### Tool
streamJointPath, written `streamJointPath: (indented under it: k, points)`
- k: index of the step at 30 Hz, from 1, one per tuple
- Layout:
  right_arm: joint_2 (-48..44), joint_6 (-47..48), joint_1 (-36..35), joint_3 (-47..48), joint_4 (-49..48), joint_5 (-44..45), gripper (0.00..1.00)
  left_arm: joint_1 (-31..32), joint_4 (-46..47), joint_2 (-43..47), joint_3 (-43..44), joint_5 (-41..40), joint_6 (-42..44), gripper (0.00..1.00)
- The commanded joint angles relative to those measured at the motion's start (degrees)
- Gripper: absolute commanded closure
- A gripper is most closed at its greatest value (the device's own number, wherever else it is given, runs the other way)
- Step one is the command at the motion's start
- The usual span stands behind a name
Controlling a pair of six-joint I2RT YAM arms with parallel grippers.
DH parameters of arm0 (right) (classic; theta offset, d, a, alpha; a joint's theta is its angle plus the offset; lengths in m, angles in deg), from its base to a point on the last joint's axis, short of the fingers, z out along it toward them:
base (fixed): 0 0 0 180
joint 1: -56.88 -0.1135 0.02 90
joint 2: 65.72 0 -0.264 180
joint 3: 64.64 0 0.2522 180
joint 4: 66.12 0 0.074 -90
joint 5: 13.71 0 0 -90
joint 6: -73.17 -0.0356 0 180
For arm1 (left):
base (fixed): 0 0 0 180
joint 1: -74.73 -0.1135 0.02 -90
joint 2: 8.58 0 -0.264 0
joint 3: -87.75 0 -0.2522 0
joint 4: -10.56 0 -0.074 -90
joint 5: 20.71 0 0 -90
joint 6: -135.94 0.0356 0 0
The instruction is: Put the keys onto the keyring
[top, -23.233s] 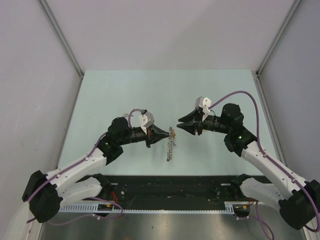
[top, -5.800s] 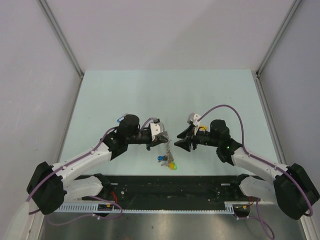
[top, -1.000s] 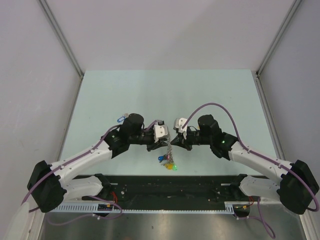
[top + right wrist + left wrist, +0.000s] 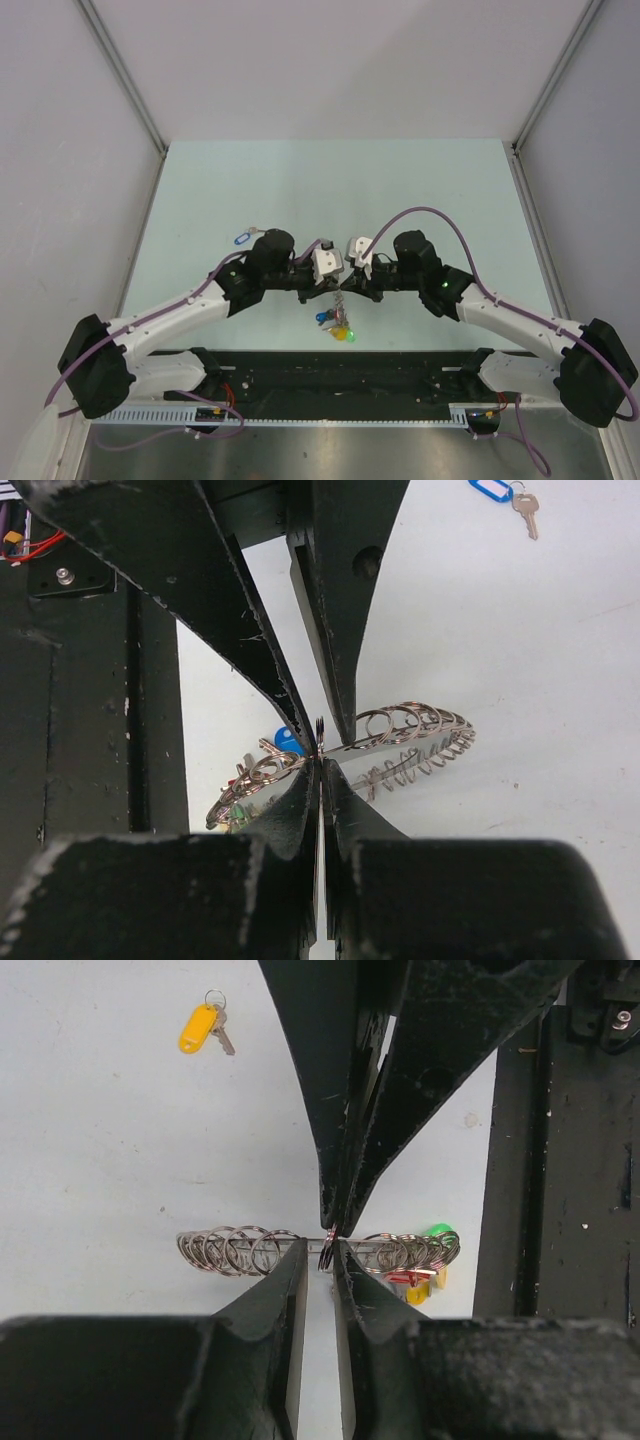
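Right end effector (image 4: 320, 768) clamped shut on keyring (image 4: 235, 1251), mid-bench (image 4: 300, 190), near side. My left end effector (image 4: 320, 1252) meets it tip to tip, fingers narrowly apart astride ring wire. Blue-tagged key (image 4: 243, 238) lies far-left; yellow-tagged key (image 4: 198, 1028) lies well apart.

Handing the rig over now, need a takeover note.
Right gripper: shut on the large ring fringed with small silver rings and coloured tags.
Left gripper: jaws narrowly apart either side of that ring; grip unclear.
Blue-tagged silver key and yellow-orange-tagged silver key: loose on the pale table, away from the ring.
Done: ring gripped. Left: thread both keys on.
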Motion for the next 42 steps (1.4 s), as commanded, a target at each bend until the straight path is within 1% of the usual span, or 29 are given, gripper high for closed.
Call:
streamJointPath:
  k: [1, 2, 5, 6, 7, 9, 11, 12, 13, 14, 16, 18, 20, 22, 23, 24, 27, 30, 32, 35, 36, 37, 38, 39, 40, 41, 42]
  points:
    - [0.24, 0.55, -0.78, 3.05, -3.20, -0.86, 1.00, 0.79, 1.87, -0.95, 2.08, 1.52, -0.57, 0.81]
    - [0.16, 0.55, -0.86, 3.14, -3.12, -0.95, 1.00, 0.87, 1.78, -1.13, 2.17, 1.69, -0.48, 0.81]
    - [0.24, 0.55, -0.95, 3.14, -3.29, -0.95, 1.00, 1.14, 1.34, -1.65, 2.52, 1.61, -0.48, 0.88]
    - [0.24, 0.47, -0.95, 3.14, -3.12, -0.95, 1.00, 1.14, 1.16, -1.66, 2.52, 1.43, -0.48, 0.95]
    - [0.16, 0.47, -0.95, 3.14, -3.11, -0.95, 1.00, 1.14, 1.16, -1.66, 2.61, 1.26, -0.48, 1.00]
    - [-0.28, -0.06, -1.04, 3.14, -2.77, -0.60, 1.00, 1.14, 1.34, -1.22, 2.44, 1.08, -0.39, 0.99]
    - [-0.81, -0.76, -0.34, 3.05, -2.50, -0.16, 0.93, 1.23, 2.56, -0.25, 1.56, 1.34, -0.39, 1.00]
    - [-1.16, -1.64, 0.01, 3.05, -1.98, -0.33, 0.88, 1.14, 3.26, 0.27, 1.03, 1.25, -0.57, 1.00]
    - [-2.12, -2.08, 0.54, 3.05, -1.71, -1.55, 0.72, 1.14, 4.57, 1.32, 0.07, 1.34, -0.74, 1.00]
    - [-2.56, -2.78, 1.85, 2.97, -1.62, -2.09, 0.65, 1.05, 5.28, 1.77, -0.29, 1.25, -0.92, 1.00]
    - [-5.10, -4.79, 3.00, 2.44, -1.44, -2.88, 0.55, 0.96, 6.78, 2.82, -1.69, 1.34, -1.62, 1.00]
    - [-7.57, -6.29, 4.93, 1.65, -1.53, -2.89, 0.50, 0.53, 11.24, 4.32, -3.18, 2.39, -3.11, 1.00]
    - [-11.87, -9.10, 6.42, 0.77, -2.93, -2.62, 0.45, -0.18, 13.63, 5.72, -4.24, 3.18, -4.95, 1.00]
    - [-14.94, -13.22, 8.71, -1.24, -4.86, -0.26, 0.40, -0.70, 17.76, 6.95, -5.99, 4.59, -6.27, 1.00]
    - [-17.66, -15.07, 9.67, -2.12, -7.05, 0.62, 0.39, -0.88, 19.16, 8.35, -6.70, 4.94, -7.32, 0.99]
    - [-18.99, -16.48, 11.07, -2.92, -8.03, 2.20, 0.35, -0.88, 22.14, 9.23, -7.40, 5.12, -7.94, 1.00]
    - [-22.51, -22.02, 12.75, -4.94, -9.97, 4.92, 0.30, -1.50, 27.33, 12.22, -10.47, 5.21, -10.49, 1.00]
    - [-24.18, -27.12, 12.85, -6.17, -10.50, 8.87, 0.28, -2.20, 31.46, 14.51, -12.24, 5.38, -13.39, 1.00]
    - [-24.45, -29.76, 12.76, -7.05, -11.02, 10.47, 0.28, -2.55, 32.44, 15.65, -12.59, 5.21, -15.49, 1.00]
    - [-24.89, -36.96, 12.85, -8.11, -13.38, 13.20, 0.27, -2.64, 34.38, 18.64, -13.82, 4.33, -18.31, 1.00]
    - [-24.89, -39.06, 12.85, -8.72, -14.09, 11.89, 0.21, -2.64, 35.69, 19.52, -14.52, 4.24, -18.93, 1.00]
    - [-24.63, -39.17, 12.76, -8.99, -15.06, 10.14, 0.20, -2.64, 35.96, 20.31, -15.57, 3.98, -19.02, 1.00]
    - [-24.37, -38.65, 12.32, -9.25, -16.89, 8.30, 0.20, -2.64, 36.05, 21.54, -15.93, 3.28, -20.85, 0.99]
    - [-24.02, -38.47, 11.62, -9.43, -17.70, 6.62, 0.22, -2.64, 36.05, 21.98, -16.20, 2.84, -21.39, 1.00]
    - [-23.49, -37.77, 10.75, -9.52, -18.31, 7.04, 0.22, -2.64, 36.14, 22.34, -16.63, 2.49, -21.92, 1.00]
    - [-23.31, -37.33, 8.04, -9.78, -19.80, 7.92, 0.23, -2.64, 36.49, 23.12, -16.90, 1.96, -23.23, 1.00]
    - [-23.22, -36.72, 6.53, -10.13, -20.68, 11.41, 0.25, -2.64, 37.28, 23.30, -17.25, 1.00, -23.76, 1.00]
